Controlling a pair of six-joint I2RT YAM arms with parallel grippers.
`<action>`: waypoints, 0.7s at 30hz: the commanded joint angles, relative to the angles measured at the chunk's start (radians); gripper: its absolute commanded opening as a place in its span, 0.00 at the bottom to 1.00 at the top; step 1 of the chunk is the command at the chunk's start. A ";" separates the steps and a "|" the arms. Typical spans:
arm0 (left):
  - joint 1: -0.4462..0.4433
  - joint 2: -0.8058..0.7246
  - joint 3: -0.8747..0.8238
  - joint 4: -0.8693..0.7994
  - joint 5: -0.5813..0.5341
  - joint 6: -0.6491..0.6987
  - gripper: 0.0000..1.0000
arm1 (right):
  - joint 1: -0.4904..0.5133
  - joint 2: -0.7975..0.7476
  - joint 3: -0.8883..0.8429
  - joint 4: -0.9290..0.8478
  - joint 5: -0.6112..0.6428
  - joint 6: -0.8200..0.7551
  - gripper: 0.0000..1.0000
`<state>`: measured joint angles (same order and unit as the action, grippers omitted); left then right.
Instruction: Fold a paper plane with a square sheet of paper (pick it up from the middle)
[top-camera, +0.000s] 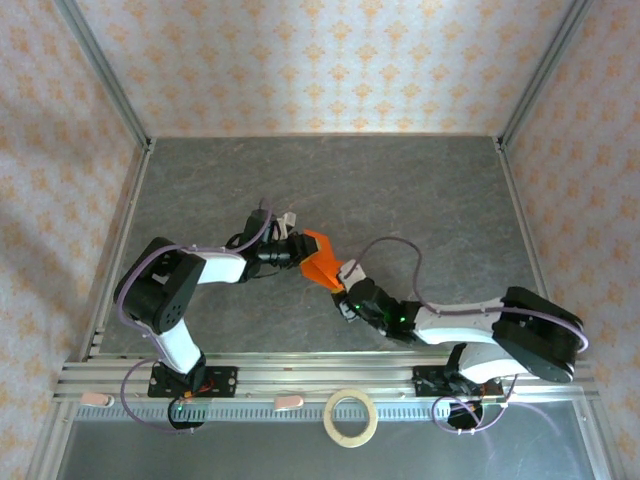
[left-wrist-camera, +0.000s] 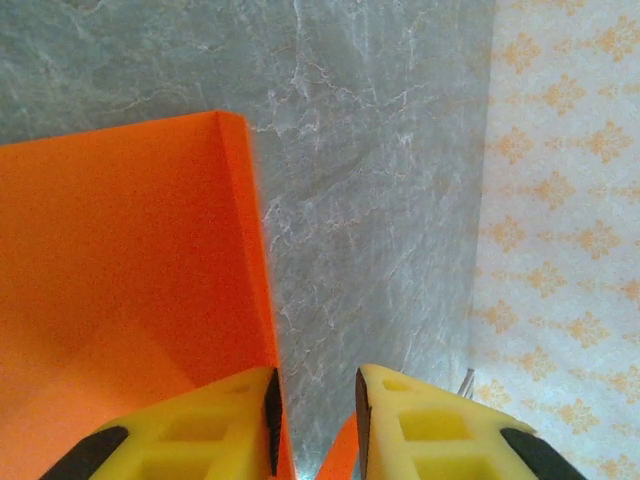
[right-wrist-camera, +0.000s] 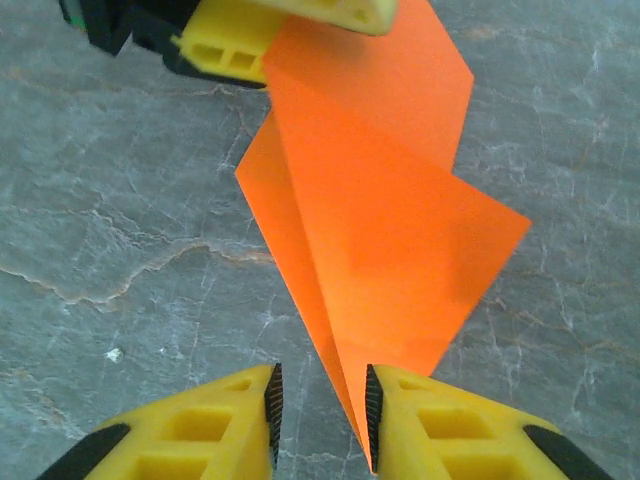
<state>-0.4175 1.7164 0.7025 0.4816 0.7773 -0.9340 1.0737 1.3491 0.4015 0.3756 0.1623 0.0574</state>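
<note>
The paper plane (top-camera: 320, 258) is bright orange folded paper in the middle of the grey table (top-camera: 400, 190), between my two grippers. My left gripper (top-camera: 297, 250) reaches it from the left, and my right gripper (top-camera: 345, 278) from the lower right. In the left wrist view the left gripper (left-wrist-camera: 315, 405) is open. The paper plane (left-wrist-camera: 120, 270) runs along its left finger, and bare table shows in the gap. In the right wrist view the right gripper (right-wrist-camera: 320, 405) is open. The pointed end of the paper plane (right-wrist-camera: 380, 220) lies between its jaws against the right pad, with the left gripper's yellow fingers (right-wrist-camera: 290, 25) at the far end.
A pale tape ring (top-camera: 351, 417) lies on the near rail between the arm bases. Aluminium frame posts (top-camera: 100, 70) and patterned walls close in the table on the left, back and right. Grey tabletop stretches behind the paper.
</note>
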 joint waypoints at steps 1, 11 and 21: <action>-0.001 -0.034 0.036 -0.053 0.011 0.051 0.27 | 0.049 0.043 0.051 0.044 0.198 -0.130 0.30; -0.001 -0.021 0.055 -0.066 0.027 0.064 0.24 | 0.075 0.168 0.096 0.068 0.294 -0.177 0.27; -0.001 -0.016 0.058 -0.059 0.037 0.064 0.21 | 0.075 0.224 0.100 0.111 0.306 -0.183 0.22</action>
<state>-0.4175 1.7096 0.7399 0.4294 0.7944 -0.8886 1.1431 1.5509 0.4831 0.4561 0.4240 -0.1177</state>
